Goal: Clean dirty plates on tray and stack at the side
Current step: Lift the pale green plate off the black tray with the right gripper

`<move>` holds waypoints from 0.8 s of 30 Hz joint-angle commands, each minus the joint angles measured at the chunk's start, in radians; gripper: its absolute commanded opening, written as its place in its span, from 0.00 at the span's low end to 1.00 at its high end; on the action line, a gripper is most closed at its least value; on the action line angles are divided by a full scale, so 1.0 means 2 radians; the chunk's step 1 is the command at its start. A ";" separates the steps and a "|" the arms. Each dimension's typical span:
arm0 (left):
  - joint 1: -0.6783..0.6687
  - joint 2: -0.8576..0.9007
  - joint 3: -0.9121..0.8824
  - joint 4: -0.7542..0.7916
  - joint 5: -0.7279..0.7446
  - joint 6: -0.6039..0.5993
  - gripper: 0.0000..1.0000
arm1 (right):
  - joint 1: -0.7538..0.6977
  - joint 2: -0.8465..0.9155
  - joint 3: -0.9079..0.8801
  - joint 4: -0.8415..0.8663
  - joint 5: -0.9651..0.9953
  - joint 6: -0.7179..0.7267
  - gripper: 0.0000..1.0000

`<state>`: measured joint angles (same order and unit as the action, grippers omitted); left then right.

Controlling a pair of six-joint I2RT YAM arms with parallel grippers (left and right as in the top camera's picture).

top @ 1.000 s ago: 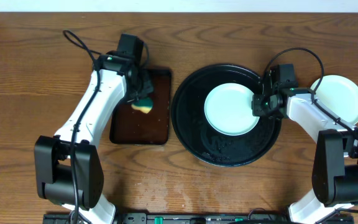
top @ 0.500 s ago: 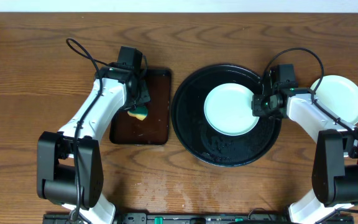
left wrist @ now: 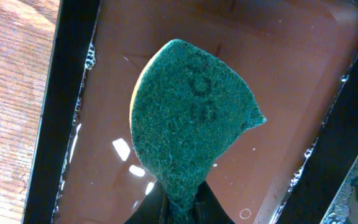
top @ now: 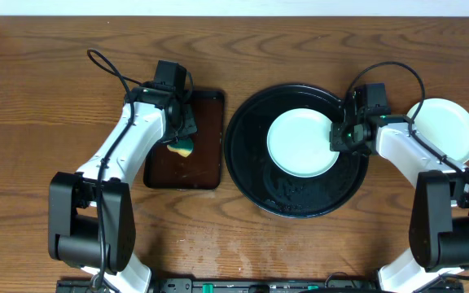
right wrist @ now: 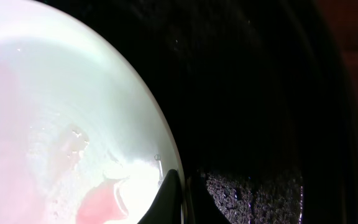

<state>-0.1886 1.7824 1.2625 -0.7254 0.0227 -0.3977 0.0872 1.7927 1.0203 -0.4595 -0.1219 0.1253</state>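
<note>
Handling (judged): the small round glossy mint-white plate (top: 300,144) looks rigid and light but breakable. Its glaze is wet, so it is probably slippery. The thin raised rim is the only place two fingers can bite, and the right-hand rim, facing the arm, suits best. A one-sided pinch may let it droop or slide, so lift low and slowly.

Position: the plate lies flat inside the large round glossy black tray (top: 295,203), slightly toward the far side of the tray's centre. Its right edge is near the tray's right wall.

Right gripper (right wrist: 183,196): the fingers are drawn to a narrow pinch on the plate's right rim. One tip is over the white face, the other over the black floor.

Left gripper (left wrist: 179,208): clamped on the narrow end of a green scouring sponge (left wrist: 188,118) with a yellow back, over the wet rectangular dark brown tray (top: 206,167), left of the black tray. Cannot tell whether the sponge touches it.

Appearance: pale and shiny, with a water film. There is a red reflection (right wrist: 101,202) close to the gripped rim and a fainter pink one beside it. No clear dirt in view.

A second pale round plate (top: 450,130) sits on the brown wood-grain tabletop (top: 300,49) at the right, partly behind the right arm.
</note>
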 commanded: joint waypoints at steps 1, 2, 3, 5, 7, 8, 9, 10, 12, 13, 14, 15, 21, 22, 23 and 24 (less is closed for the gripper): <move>0.001 0.005 -0.002 -0.001 -0.008 0.006 0.08 | 0.003 -0.033 0.015 0.002 -0.005 0.008 0.01; 0.001 0.005 -0.002 -0.001 -0.008 0.006 0.08 | 0.004 -0.039 0.016 0.002 -0.005 0.008 0.01; 0.001 0.005 -0.002 -0.001 -0.008 0.006 0.08 | 0.004 -0.045 0.017 0.002 -0.005 0.008 0.01; 0.001 0.005 -0.002 -0.001 -0.008 0.006 0.08 | 0.003 -0.057 0.020 0.002 -0.005 0.008 0.01; 0.001 0.005 -0.002 -0.001 -0.008 0.006 0.08 | 0.003 -0.073 0.025 0.002 -0.003 0.008 0.01; 0.001 0.005 -0.002 -0.001 -0.008 0.006 0.08 | 0.004 -0.081 0.026 0.002 0.000 0.008 0.01; 0.001 0.005 -0.002 -0.001 -0.008 0.006 0.08 | 0.004 -0.089 0.028 0.002 0.005 0.008 0.01; 0.001 0.005 -0.002 -0.001 -0.008 0.006 0.08 | 0.004 -0.098 0.029 0.001 0.012 0.007 0.01; 0.001 0.005 -0.002 -0.001 -0.008 0.006 0.08 | 0.004 -0.114 0.030 0.002 0.025 0.006 0.01; 0.001 0.005 -0.002 -0.001 -0.008 0.006 0.08 | 0.006 -0.123 0.030 0.003 0.033 0.000 0.01; 0.001 0.005 -0.002 -0.001 -0.008 0.006 0.08 | 0.007 -0.130 0.030 0.003 0.040 -0.006 0.01; 0.001 0.005 -0.002 -0.001 -0.008 0.006 0.08 | 0.010 -0.138 0.030 0.003 0.051 -0.011 0.01; 0.001 0.005 -0.002 -0.001 -0.008 0.006 0.08 | 0.040 -0.163 0.030 0.003 0.126 -0.019 0.01; 0.001 0.005 -0.002 -0.001 -0.008 0.006 0.07 | 0.048 -0.163 0.030 0.003 0.136 -0.021 0.01; 0.001 0.005 -0.002 -0.001 -0.008 0.006 0.08 | 0.056 -0.163 0.030 0.003 0.142 -0.023 0.01; 0.001 0.005 -0.002 -0.001 -0.008 0.006 0.08 | 0.071 -0.163 0.030 0.003 0.157 -0.023 0.01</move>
<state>-0.1886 1.7824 1.2625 -0.7261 0.0227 -0.3946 0.1703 1.4807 1.0569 -0.4553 0.0868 0.0978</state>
